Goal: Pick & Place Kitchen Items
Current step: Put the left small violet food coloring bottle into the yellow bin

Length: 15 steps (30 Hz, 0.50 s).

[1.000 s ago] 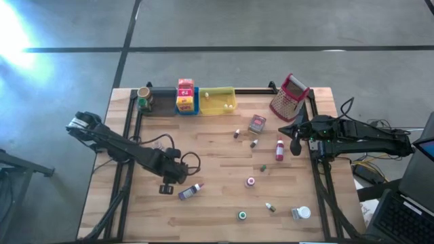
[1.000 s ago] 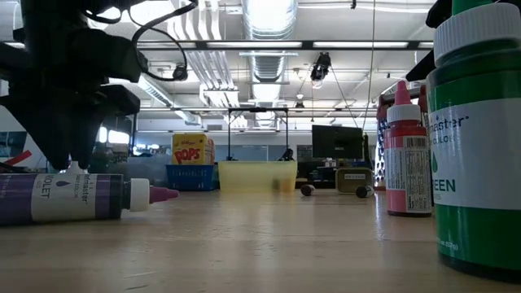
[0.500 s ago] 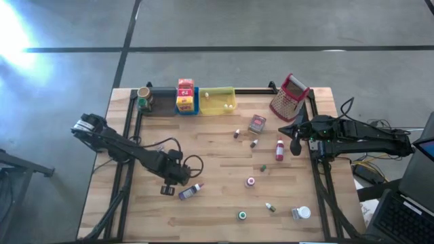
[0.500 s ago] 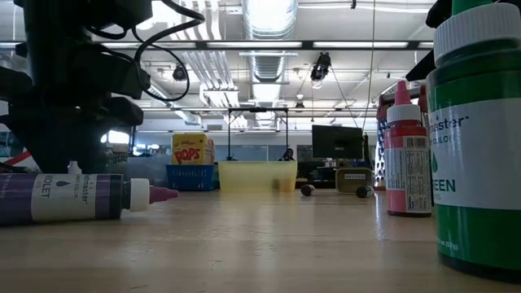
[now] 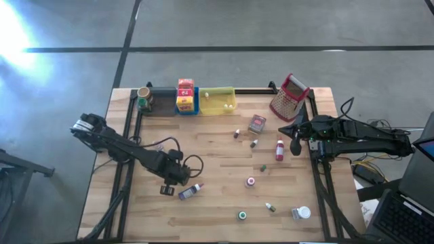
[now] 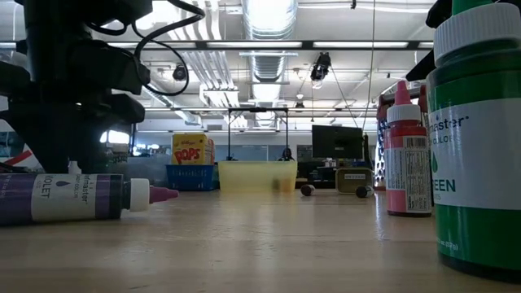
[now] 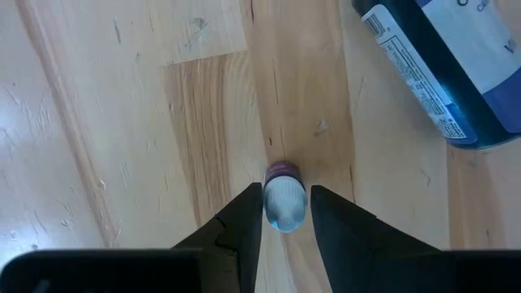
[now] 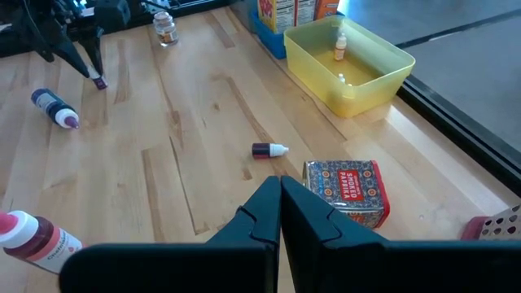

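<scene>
My left gripper [image 5: 166, 189] points down over the near left of the table, part open around a tiny purple bottle with a white cap [image 7: 284, 198]. Just to its right a larger purple bottle [image 5: 190, 192] lies on its side on the wood [image 6: 73, 198]. Other kitchen items are scattered over the right half: a patterned tin [image 5: 257, 123], a red bottle [image 5: 279, 150] and several tiny bottles and caps. My right gripper [image 5: 296, 146] waits shut above the table's right edge [image 8: 281, 192]. My left gripper has its two fingers open on either side of the tiny bottle's white cap. They come from above, pointing down. The bottle is on end between them, with its white cap at the top. Whether its lower end touches the wood I cannot tell.
Along the far edge stand a small jar [image 5: 144, 95], a grey tray [image 5: 161, 100], a blue tray with boxes [image 5: 186, 96] and a yellow tray [image 5: 217, 100]. A metal grater with a red handle [image 5: 289, 96] stands at the far right. Bare wood lies between the left gripper and the trays.
My left arm has leaned a little lower over the table. Its gripper stays beside the purple bottle and its fingers keep the same gap.
</scene>
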### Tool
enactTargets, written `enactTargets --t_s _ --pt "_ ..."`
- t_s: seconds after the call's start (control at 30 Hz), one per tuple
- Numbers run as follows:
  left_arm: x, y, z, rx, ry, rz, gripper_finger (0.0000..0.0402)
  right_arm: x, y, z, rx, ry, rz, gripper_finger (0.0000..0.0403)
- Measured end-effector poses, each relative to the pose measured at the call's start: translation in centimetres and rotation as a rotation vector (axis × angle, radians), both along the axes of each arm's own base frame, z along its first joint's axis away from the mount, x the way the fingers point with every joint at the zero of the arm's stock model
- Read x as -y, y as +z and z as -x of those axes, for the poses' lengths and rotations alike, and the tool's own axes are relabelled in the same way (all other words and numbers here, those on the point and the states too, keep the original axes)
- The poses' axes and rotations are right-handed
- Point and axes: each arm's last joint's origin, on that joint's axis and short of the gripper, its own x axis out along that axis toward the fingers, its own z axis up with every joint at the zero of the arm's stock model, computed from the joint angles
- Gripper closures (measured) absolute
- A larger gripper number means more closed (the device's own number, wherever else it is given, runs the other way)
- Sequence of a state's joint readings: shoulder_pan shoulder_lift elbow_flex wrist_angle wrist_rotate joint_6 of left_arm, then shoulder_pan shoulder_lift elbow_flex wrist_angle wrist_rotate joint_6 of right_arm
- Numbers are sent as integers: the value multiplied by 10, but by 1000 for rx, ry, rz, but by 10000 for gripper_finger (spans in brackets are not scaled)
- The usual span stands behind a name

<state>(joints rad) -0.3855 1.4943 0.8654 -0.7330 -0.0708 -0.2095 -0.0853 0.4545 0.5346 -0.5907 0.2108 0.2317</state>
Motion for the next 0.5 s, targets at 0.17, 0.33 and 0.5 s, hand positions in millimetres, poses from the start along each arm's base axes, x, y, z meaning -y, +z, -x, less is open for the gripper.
enactTargets --t_s 0.17,0.33,0.5 --pt "0 1 0 5 -4 1 289 0 0 0 0 0 0 394" --pt "0 1 0 5 -5 0 291 0 0 0 0 0 0 394" --pt "0 1 1 4 -10 -1 310 0 0 0 0 -1 0 394"
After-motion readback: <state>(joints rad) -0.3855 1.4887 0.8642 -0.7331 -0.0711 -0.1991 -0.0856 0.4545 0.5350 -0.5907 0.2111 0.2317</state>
